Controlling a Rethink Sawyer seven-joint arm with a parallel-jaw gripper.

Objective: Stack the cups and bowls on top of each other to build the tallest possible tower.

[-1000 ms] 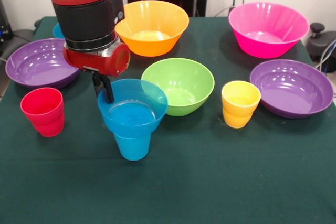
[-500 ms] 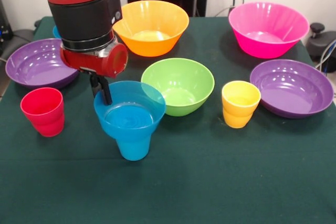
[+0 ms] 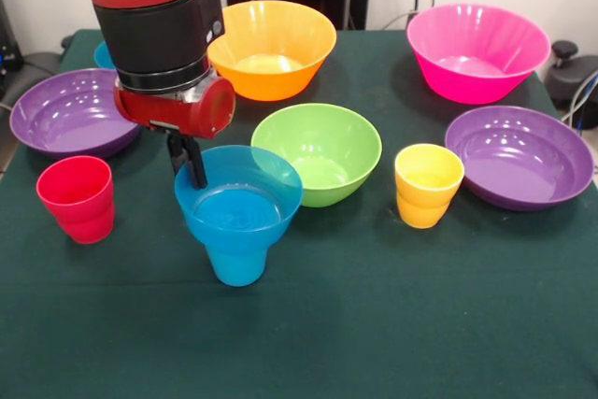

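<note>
Small blue bowl (image 3: 239, 201) sat in blue cup (image 3: 235, 259) at counter's (image 3: 392, 324) front, between red cup (image 3: 77, 198) and lime green bowl (image 3: 318, 151). Jaws (image 3: 188, 161) pinched its thin rim. Looked light, stiff, glossy-slick; best gripped by rim.

Dark green tablecloth (image 3: 374, 324), plain; red cup (image 3: 77, 198); yellow cup (image 3: 427, 184); blue cup (image 3: 235, 262) beneath a matching blue bowl (image 3: 238, 203); second blue bowl (image 3: 104, 55), only an edge showing; lime green bowl (image 3: 318, 151); orange bowl (image 3: 271, 47); pink bowl (image 3: 476, 50); two purple bowls, one (image 3: 70, 111) and the other (image 3: 519, 156); arm (image 3: 154, 35) red and black with a silver band; black gripper (image 3: 188, 163); all plastics solid-coloured, glossy, unpatterned
</note>
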